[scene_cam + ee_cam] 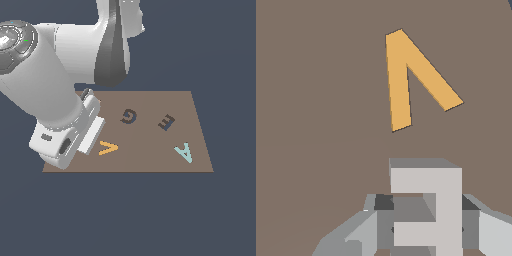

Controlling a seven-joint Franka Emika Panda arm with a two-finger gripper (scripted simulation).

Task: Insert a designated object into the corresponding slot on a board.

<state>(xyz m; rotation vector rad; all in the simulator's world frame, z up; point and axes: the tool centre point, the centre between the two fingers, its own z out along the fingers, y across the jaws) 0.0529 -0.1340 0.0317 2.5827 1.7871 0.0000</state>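
In the wrist view the pale grey-white designated object, a block letter E point(448, 197), sits between my gripper's point(426, 227) two fingers, which press on its sides, so the gripper is shut on it. It hangs over the brown board point(316, 100), close to an orange V point(406, 80). In the exterior view my wrist is over the board's point(150, 162) left part, and the fingers and the E are hidden behind the hand. The dark E-shaped slot point(166, 122) lies well off toward the exterior view's right, apart from the gripper.
On the board there is also a dark G-shaped recess point(128, 116) near the middle, the orange V point(107, 148) just beside my hand, and a pale teal A point(184, 152) at the exterior view's right. My large white arm point(45, 75) looms over the left side.
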